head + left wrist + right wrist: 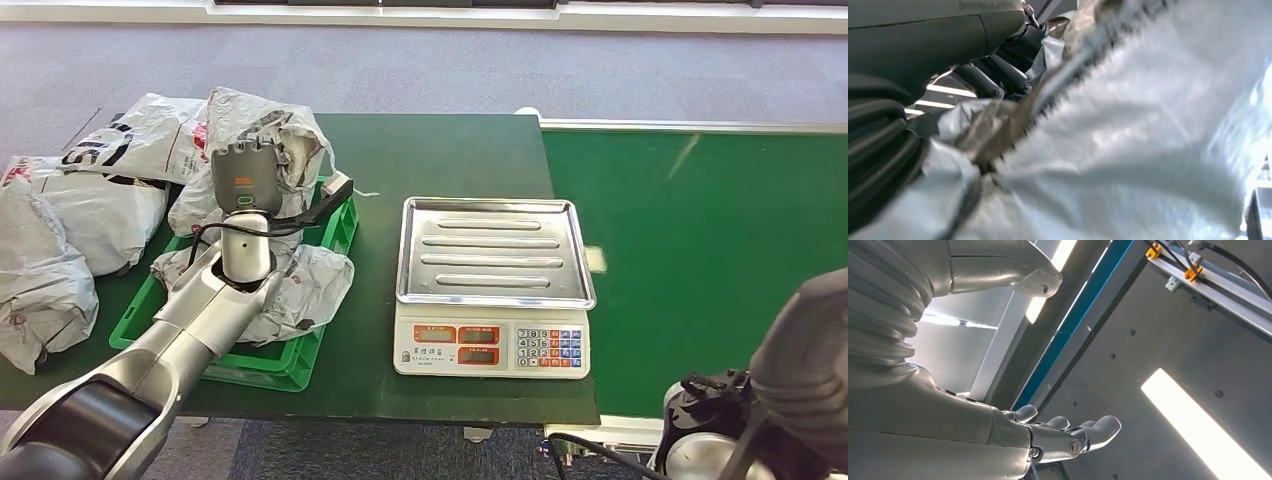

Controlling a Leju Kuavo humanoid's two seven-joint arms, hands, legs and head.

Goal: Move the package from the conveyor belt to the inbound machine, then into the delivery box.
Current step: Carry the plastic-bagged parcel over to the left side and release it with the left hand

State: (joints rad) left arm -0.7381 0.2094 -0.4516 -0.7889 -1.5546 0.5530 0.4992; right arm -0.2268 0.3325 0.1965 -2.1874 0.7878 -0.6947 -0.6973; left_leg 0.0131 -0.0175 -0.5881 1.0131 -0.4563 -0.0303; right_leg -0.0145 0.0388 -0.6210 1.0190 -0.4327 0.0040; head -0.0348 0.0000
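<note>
- The left hand (pixel 245 178) is raised over the green crate (pixel 300 362), its back toward the head camera, with its fingers closed into the crumpled top of a grey-white package (pixel 270 135).
- In the left wrist view the dark fingers (pixel 993 75) press into the wrinkled grey film of that package (pixel 1148 140), which bunches into a dark fold where it is gripped.
- The held package stands roughly upright above the crate, its long axis running from the crate up and away from the robot; its top end is torn and puckered.
- It is a soft plastic mailer, pale grey and glossy, heavily creased.
- Under it, inside the crate, lies another crumpled bag (pixel 300 290).
- Further from the scale (pixel 495 285) than the crate, more bags (pixel 70 230) are piled on the dark green counter (pixel 450 150).
- The scale, with a bare steel tray, sits just beside the crate, toward the conveyor belt (pixel 700 260).
- The right hand (pixel 1068 435) points up toward the ceiling, its fingers straight and slightly apart, holding nothing.
</note>
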